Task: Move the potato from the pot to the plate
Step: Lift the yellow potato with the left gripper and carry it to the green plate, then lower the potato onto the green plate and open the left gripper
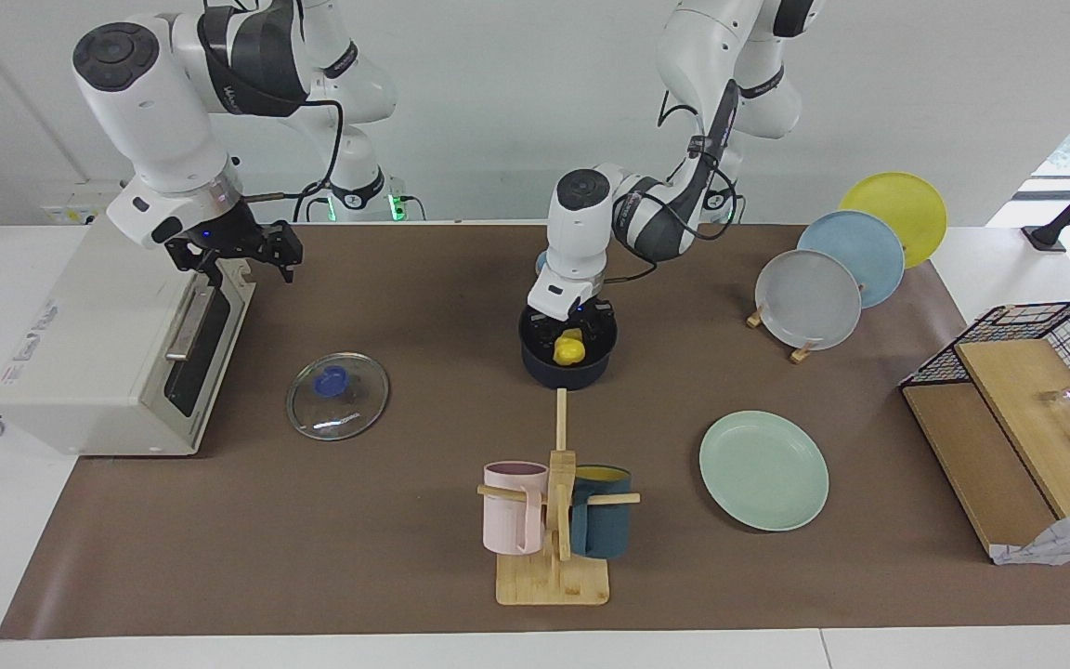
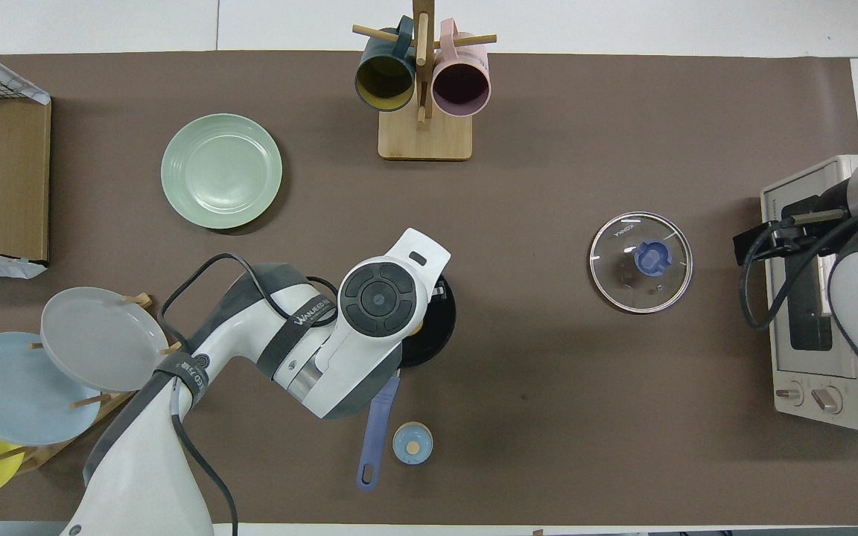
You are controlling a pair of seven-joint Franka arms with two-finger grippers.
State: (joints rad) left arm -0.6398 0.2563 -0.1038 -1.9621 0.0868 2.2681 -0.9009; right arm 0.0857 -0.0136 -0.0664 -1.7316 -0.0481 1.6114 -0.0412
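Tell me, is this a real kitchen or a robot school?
Probably a robot lab set up like a kitchen: two robot arms at one table, with a toaster oven, a mug rack and plates on a stand laid out for practice.

The worktop wears a matt brown covering. The lid is clear, glossy glass with a blue plastic knob. The mug rack is pale, smooth wood. The plate looks smooth and glossy. The basket is black wire.
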